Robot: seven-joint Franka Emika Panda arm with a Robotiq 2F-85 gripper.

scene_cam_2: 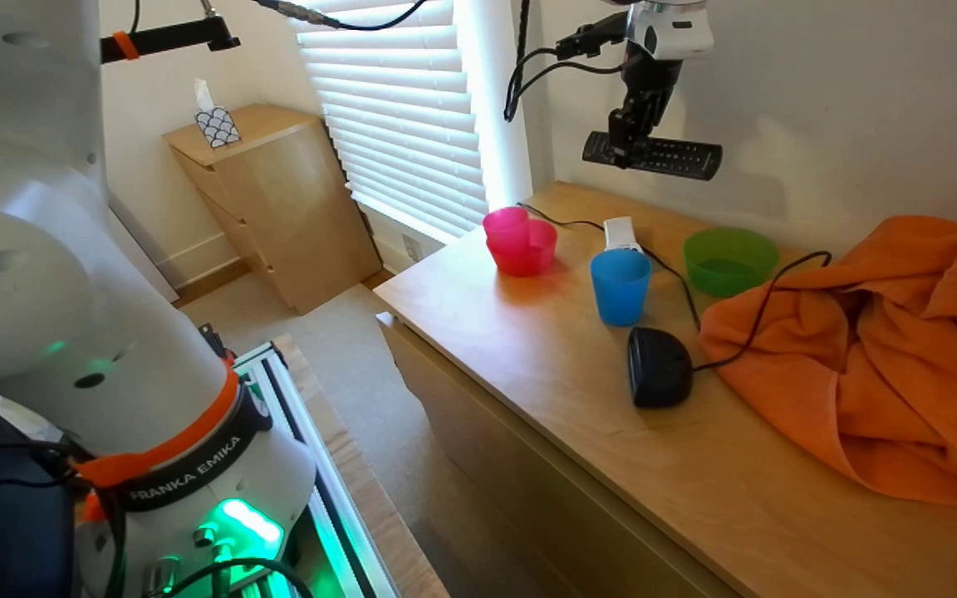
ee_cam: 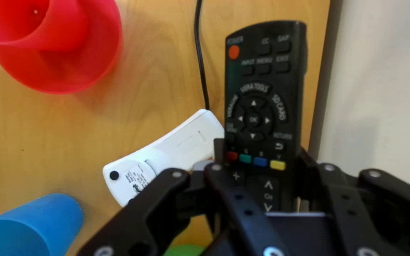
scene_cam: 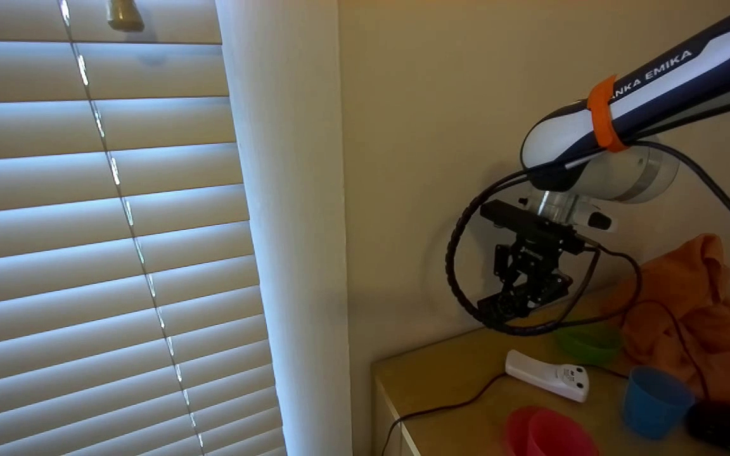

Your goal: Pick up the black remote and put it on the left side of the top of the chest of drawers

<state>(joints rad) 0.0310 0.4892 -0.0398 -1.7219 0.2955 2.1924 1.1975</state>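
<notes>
The black remote (scene_cam_2: 682,158) is held in the air above the chest of drawers (scene_cam_2: 478,320), over its far edge by the wall. In the wrist view the remote (ee_cam: 262,89) points up the picture with its buttons toward the camera; its lower end is hidden by the gripper. My gripper (ee_cam: 262,154) is shut on the long sides of the remote. The gripper also shows in both exterior views (scene_cam_2: 626,148) (scene_cam: 511,304). The chest's light tan wooden top (scene_cam: 428,386) lies well below the remote.
On the top stand pink cups (scene_cam_2: 520,245), a white controller (ee_cam: 169,153) with a cord, a blue cup (scene_cam_2: 620,291), a green bowl (scene_cam_2: 728,262), a black device (scene_cam_2: 660,367) and an orange cloth (scene_cam_2: 877,349). A smaller cabinet (scene_cam_2: 304,199) with a tissue box (scene_cam_2: 218,126) stands beyond.
</notes>
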